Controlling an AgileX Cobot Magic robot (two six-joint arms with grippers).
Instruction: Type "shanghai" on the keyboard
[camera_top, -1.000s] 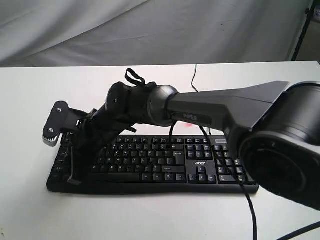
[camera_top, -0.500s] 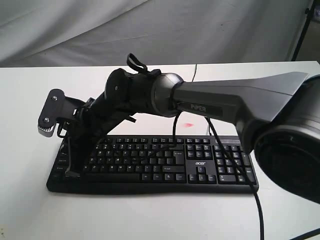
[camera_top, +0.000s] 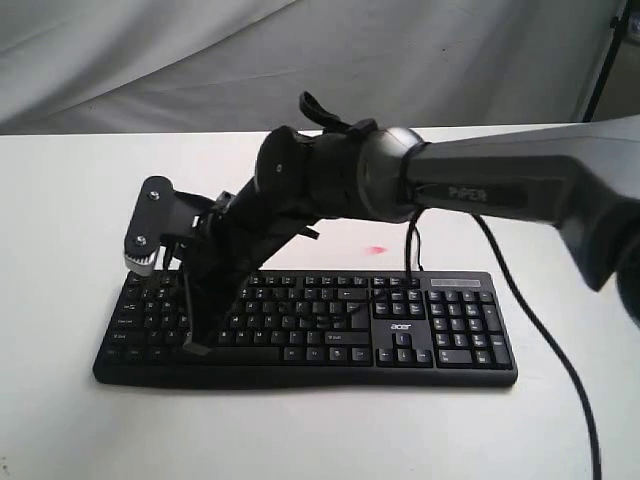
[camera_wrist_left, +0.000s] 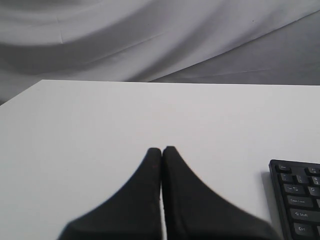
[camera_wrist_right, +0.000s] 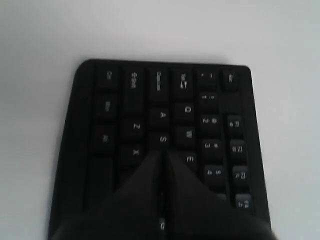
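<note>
Right gripper (camera_wrist_right: 162, 154): fingers pressed shut, empty, serving as one blunt stylus; tip at the edge of the S key (camera_wrist_right: 162, 139), contact or hover not resolvable. Keyboard (camera_top: 400, 330) lies flat on the white table (camera_top: 60, 200), right arm reaching across to its left end; left gripper (camera_wrist_left: 161, 150) likewise closed and empty, over bare table beside the keyboard's corner. Risk: tip looks off-centre on S with neighbours close, so a straight push could catch two caps or the wrong letter.

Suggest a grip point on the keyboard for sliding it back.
Probably the right end of the keyboard, past the number pad, approached low from the right: thin flat slab on the table, and the right gripper crowds its left end.
</note>
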